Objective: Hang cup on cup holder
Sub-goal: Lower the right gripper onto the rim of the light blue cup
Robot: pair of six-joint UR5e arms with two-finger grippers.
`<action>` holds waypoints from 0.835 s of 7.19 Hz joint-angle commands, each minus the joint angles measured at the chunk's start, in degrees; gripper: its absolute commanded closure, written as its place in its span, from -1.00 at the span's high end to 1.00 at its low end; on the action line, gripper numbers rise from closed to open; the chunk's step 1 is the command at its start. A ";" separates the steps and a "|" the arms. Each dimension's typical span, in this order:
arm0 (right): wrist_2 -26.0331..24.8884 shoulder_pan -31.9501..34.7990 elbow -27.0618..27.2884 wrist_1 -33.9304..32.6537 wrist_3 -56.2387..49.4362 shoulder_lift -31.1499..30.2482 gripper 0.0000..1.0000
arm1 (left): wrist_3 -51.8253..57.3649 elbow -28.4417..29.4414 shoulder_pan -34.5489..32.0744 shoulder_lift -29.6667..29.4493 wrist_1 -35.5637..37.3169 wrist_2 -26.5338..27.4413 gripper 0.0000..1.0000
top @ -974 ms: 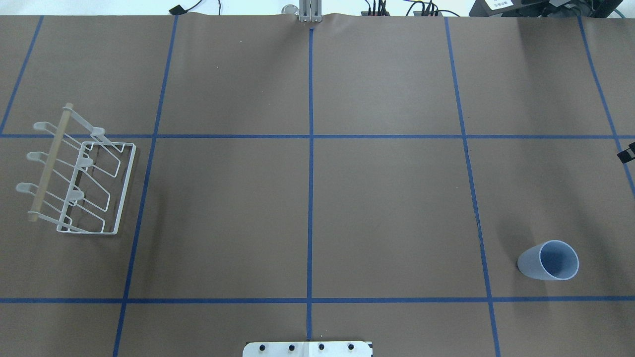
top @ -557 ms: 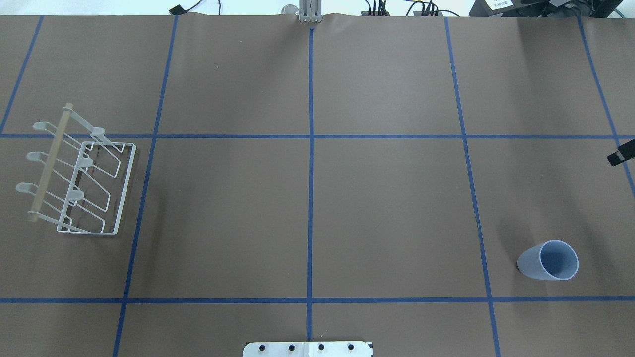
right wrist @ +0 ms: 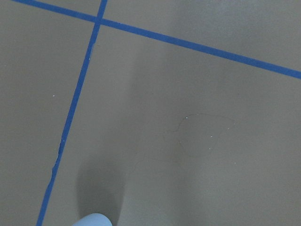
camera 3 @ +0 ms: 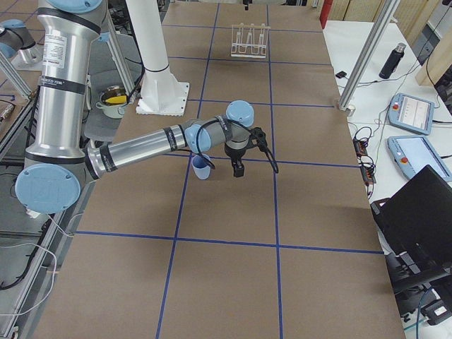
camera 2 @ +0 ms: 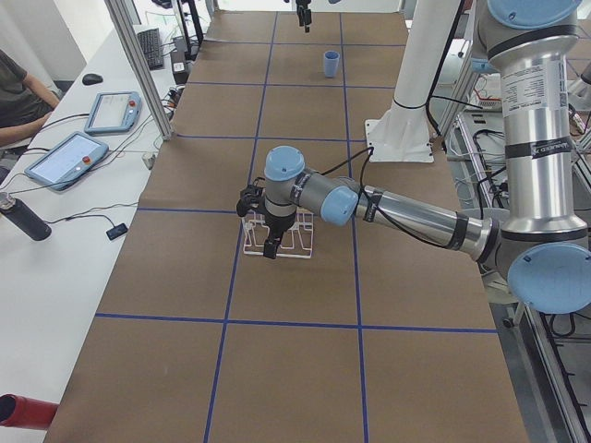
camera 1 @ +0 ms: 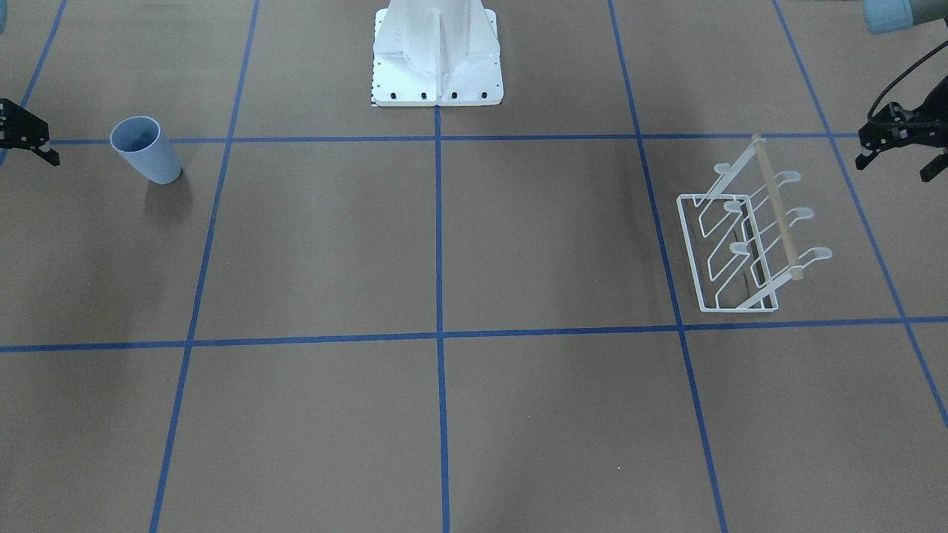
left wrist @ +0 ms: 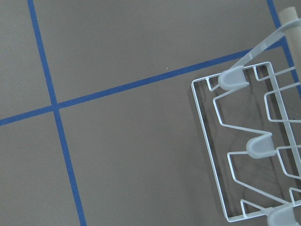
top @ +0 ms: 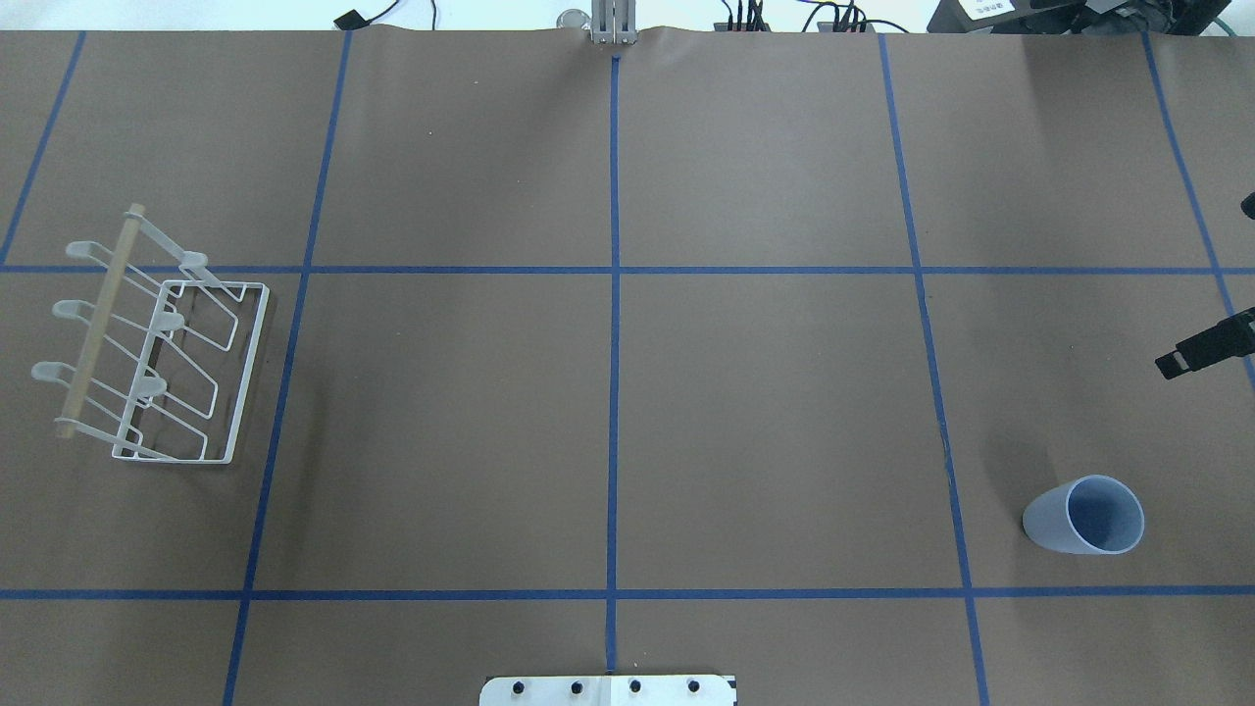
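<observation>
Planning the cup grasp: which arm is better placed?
Right, likely. The right gripper hangs beside the cup, fingers apart; the left gripper is at the far end by the cup holder.

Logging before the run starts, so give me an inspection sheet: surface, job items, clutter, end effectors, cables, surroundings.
Surface: brown table, blue tape grid.
Job's things: pale blue plastic tumbler upright on robot's right; white wire rack with wooden rod on its left, nothing hung.
Clutter: nothing seen.
End effectors: left end effector open, empty, near the rack; right end effector near the tumbler, open, empty.
Cables: black cable at left wrist; cords at table's far edge.
Surroundings: white pedestal; side desk with tablets; seated person.
</observation>
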 commanded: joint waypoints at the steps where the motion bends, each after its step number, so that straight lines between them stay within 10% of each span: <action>1: -3.77 -7.23 -0.25 10.51 10.05 -2.76 1.00 | -0.03 -0.09 0.09 -0.05 -0.07 -0.05 0.97; 6: -7.20 -17.18 -0.52 24.10 11.68 -11.30 0.95 | -0.12 -0.26 0.00 0.04 0.02 -0.05 0.97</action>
